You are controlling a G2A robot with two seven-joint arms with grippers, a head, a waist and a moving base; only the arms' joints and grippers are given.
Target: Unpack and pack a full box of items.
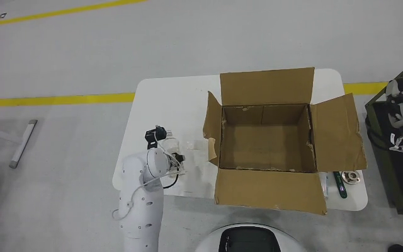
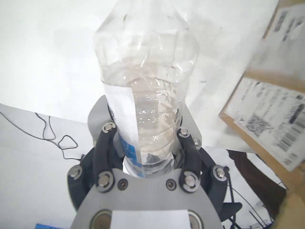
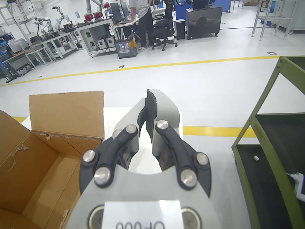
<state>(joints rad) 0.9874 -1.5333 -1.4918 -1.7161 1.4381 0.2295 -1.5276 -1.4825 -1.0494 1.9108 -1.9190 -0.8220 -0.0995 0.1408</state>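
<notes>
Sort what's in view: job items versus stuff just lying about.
Job: open cardboard box; clear bottle, held in the left gripper; slim green item beside the box.
Lying about: green cart; grey bar on the floor.

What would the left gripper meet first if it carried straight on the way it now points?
The left gripper, shut on a clear plastic bottle, points at the white table; the bottle's base or side would probably touch it first. The cardboard box lies off to one side. Depth is unclear.

Top: overhead, down onto table (image 1: 170, 107). 2 wrist cams close; all share box (image 1: 267, 85).
</notes>
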